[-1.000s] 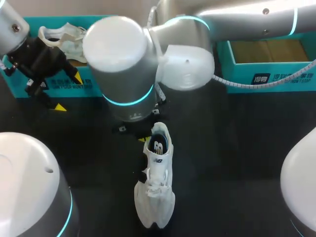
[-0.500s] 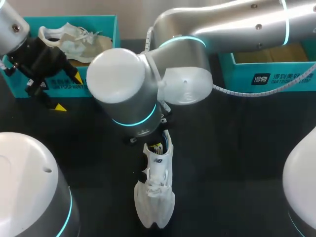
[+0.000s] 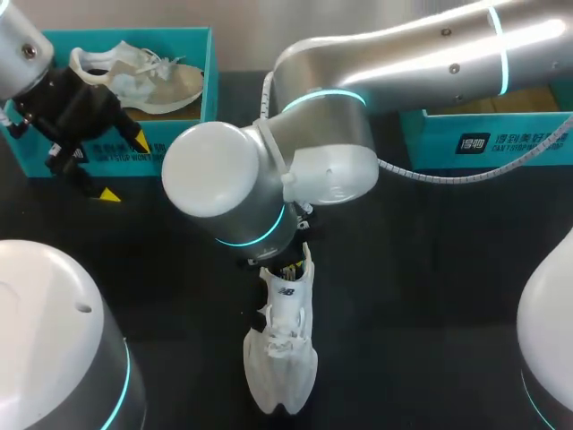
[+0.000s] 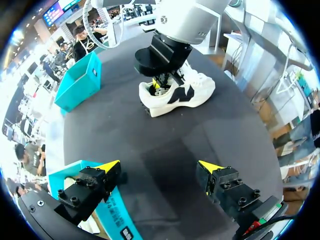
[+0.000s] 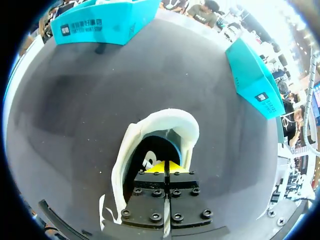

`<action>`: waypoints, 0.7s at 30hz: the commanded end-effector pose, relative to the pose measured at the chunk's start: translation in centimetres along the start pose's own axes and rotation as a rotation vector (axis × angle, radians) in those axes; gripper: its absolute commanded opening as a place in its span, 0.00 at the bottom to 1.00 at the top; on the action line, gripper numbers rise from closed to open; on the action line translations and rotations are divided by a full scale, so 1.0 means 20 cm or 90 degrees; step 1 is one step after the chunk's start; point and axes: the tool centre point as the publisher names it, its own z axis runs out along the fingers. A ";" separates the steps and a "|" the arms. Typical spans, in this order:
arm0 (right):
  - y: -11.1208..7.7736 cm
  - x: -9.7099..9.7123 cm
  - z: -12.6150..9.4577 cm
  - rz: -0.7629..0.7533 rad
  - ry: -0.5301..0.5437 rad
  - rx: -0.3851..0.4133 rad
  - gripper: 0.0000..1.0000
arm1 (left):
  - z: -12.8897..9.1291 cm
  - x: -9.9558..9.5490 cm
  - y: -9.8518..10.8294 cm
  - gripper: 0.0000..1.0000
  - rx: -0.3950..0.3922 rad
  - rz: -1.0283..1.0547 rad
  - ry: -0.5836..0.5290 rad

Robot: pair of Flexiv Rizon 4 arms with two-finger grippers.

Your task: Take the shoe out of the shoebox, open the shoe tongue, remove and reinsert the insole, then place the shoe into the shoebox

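A white shoe (image 3: 282, 345) lies on the black table, toe toward the near edge. My right arm comes in from the right, and its gripper (image 3: 288, 267) is lowered into the shoe's heel opening. In the right wrist view the right gripper (image 5: 166, 167) is shut, its yellow tips pressed together just above the dark insole (image 5: 150, 156) inside the shoe (image 5: 150, 130). My left gripper (image 3: 94, 152) stands open at the far left, in front of a teal shoebox (image 3: 170, 143), with nothing between its fingers. From the left wrist view, the shoe (image 4: 187, 92) lies well ahead of the open left gripper (image 4: 160, 167).
The left shoebox holds a second, beige shoe (image 3: 134, 76). Another teal shoebox (image 3: 483, 139) stands at the far right behind my right arm. The right arm's large elbow (image 3: 224, 184) hangs over the table's middle. White robot bases fill the near corners.
My right arm has moved toward the near side and lowered, taking its shut gripper down into the shoe's opening and covering the insole. The left arm has not moved.
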 end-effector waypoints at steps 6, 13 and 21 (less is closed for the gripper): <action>0.00 0.07 0.17 0.330 -0.007 0.018 0.00 | 0.00 0.01 0.00 1.00 -0.001 0.000 0.000; -0.02 0.06 0.06 0.350 -0.038 0.004 0.00 | 0.00 0.01 0.00 1.00 -0.001 0.000 0.000; -0.08 0.04 0.01 0.361 -0.071 0.015 0.00 | 0.00 0.01 0.00 1.00 -0.001 0.000 0.000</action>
